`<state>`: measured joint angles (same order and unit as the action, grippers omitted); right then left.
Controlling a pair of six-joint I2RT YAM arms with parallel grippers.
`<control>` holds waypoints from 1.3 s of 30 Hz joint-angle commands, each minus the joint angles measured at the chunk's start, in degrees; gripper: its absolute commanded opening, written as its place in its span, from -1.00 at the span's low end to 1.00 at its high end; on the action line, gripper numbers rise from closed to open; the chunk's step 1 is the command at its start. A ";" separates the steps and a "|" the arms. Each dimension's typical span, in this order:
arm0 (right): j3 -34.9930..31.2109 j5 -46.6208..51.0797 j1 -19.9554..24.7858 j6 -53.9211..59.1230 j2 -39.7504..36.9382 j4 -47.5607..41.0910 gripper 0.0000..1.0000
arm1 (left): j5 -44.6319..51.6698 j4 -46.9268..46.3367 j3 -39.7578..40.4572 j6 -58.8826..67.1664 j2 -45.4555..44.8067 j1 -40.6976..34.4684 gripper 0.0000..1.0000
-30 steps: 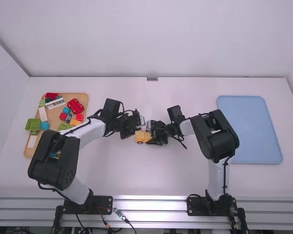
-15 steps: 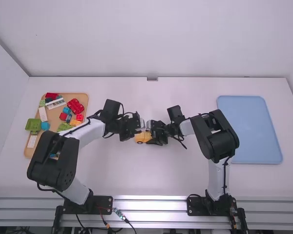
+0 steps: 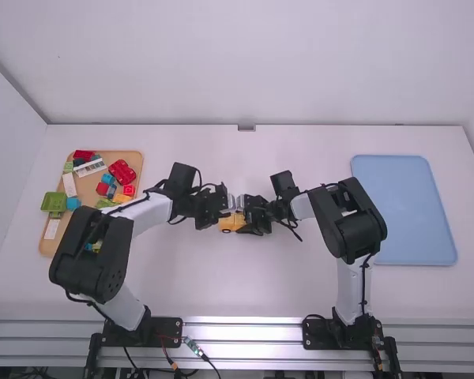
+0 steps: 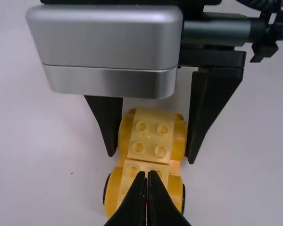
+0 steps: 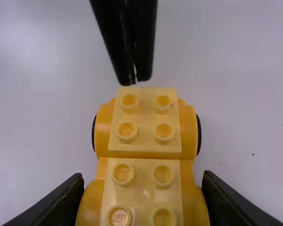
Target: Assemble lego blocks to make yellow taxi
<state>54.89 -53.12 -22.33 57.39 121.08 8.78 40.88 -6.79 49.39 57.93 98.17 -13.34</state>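
In the high view the yellow car (image 3: pixel 227 224) stands at mid-table between my left gripper (image 3: pixel 225 207) and my right gripper (image 3: pixel 249 215). The car (image 4: pixel 145 162) is a wheeled yellow base with two paler yellow studded blocks (image 5: pixel 145 123) side by side on top. My right gripper (image 5: pixel 142 181) is shut on one end of it, a finger against each side. My left gripper (image 4: pixel 148 174) has its fingers together with nothing between them, tips at the other end's studded block. Whether those tips touch it, I cannot tell.
At the far left an orange-brown tray (image 3: pixel 133 160) holds several loose blocks in red, blue, green and white, with a green piece (image 3: pixel 54 203) at its left edge. A blue tray (image 3: pixel 407 209) lies on the right.
My left gripper has shifted slightly toward the right gripper over the last second. The right gripper stays where it was, on the car.
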 commanded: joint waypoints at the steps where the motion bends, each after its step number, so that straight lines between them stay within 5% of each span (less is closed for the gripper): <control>1: 0.61 0.66 0.22 -0.13 0.65 -0.42 -0.36 | 1.47 1.37 -1.07 -1.71 2.40 -0.20 -0.96; 39: 0.61 0.85 0.22 -0.15 0.65 -0.31 -0.36 | 0.64 4.10 -2.80 -4.24 4.46 -0.24 -0.97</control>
<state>54.92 -53.12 -22.33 57.34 121.08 8.80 40.32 -2.35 47.62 53.80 101.58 -13.37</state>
